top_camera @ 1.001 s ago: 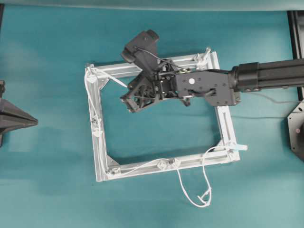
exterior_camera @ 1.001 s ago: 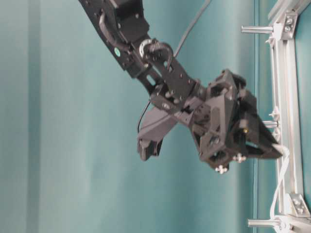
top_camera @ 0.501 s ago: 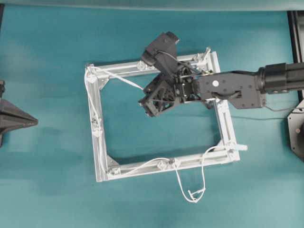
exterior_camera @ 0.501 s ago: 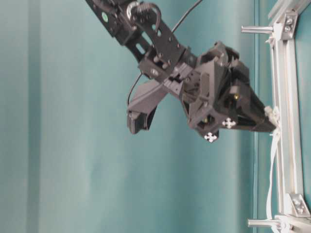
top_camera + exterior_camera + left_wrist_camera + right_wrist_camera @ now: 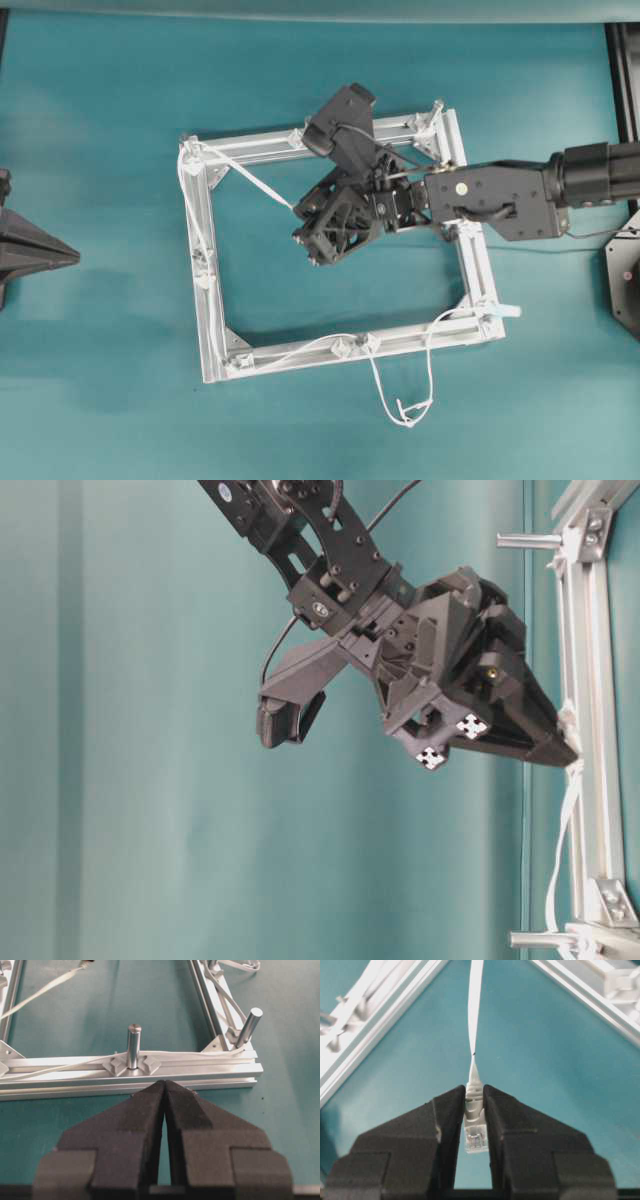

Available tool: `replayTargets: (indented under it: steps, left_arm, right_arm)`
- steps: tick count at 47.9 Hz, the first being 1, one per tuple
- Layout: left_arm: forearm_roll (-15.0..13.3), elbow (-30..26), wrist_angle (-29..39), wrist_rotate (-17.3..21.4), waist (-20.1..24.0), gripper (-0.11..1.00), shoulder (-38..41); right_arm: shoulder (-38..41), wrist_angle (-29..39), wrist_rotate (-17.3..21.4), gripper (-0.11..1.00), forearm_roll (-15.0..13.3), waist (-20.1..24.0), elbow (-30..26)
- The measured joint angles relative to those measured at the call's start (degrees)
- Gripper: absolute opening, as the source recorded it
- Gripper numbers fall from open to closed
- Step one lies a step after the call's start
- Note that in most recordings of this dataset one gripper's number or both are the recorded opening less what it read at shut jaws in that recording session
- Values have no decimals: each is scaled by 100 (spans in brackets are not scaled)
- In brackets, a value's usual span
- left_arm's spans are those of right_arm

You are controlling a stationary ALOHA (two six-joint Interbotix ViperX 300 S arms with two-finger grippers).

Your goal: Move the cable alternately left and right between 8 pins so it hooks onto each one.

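Observation:
The white cable [image 5: 250, 177] runs taut from the frame's top-left corner to my right gripper [image 5: 298, 211], which hangs inside the square aluminium frame [image 5: 470, 260]. In the right wrist view this gripper [image 5: 475, 1089] is shut on the cable's clear plug [image 5: 476, 1127], and the cord [image 5: 475, 1010] stretches straight ahead. From that corner the cable follows the left and bottom bars past small pins [image 5: 345, 347]. My left gripper [image 5: 164, 1083] is shut on nothing, just short of a bar with an upright pin [image 5: 133, 1045]. In the overhead view it [image 5: 70, 256] sits at the far left.
A slack loop of cable [image 5: 405, 410] lies on the teal table below the frame's bottom bar. Two pins [image 5: 525, 542] stick out sideways from the frame in the table-level view. A black mount [image 5: 625, 270] stands at the right edge.
My right gripper has carried the plug rightwards and turned, drawing the cable longer and tauter from the top-left corner. The slack loop below the frame has shrunk. The left gripper has stayed still.

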Motion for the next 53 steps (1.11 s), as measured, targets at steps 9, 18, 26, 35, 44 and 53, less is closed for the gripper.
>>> replayTargets:
  steps: [9, 18, 26, 35, 44, 53]
  left_arm:
    - [0, 0, -9, 0, -9, 1, 0]
    - [0, -9, 0, 0, -9, 1, 0]
    - [0, 0, 0, 9, -9, 1, 0]
    - [0, 0, 0, 0, -9, 1, 0]
    - [0, 0, 0, 0, -9, 1, 0]
    - [0, 0, 0, 0, -9, 1, 0]
  right_arm:
    - [-141, -53, -26, 16, -9, 53, 211]
    - [-229, -404, -44, 16, -9, 62, 343]
    - [-229, -914, -53, 16, -18, 105, 422]
    - [-229, -1187, -97, 16, -97, 97, 431]
    - [-229, -1239, -132, 16, -299, 105, 431]
    - [-396, -1222, -132, 16, -325, 105, 624]
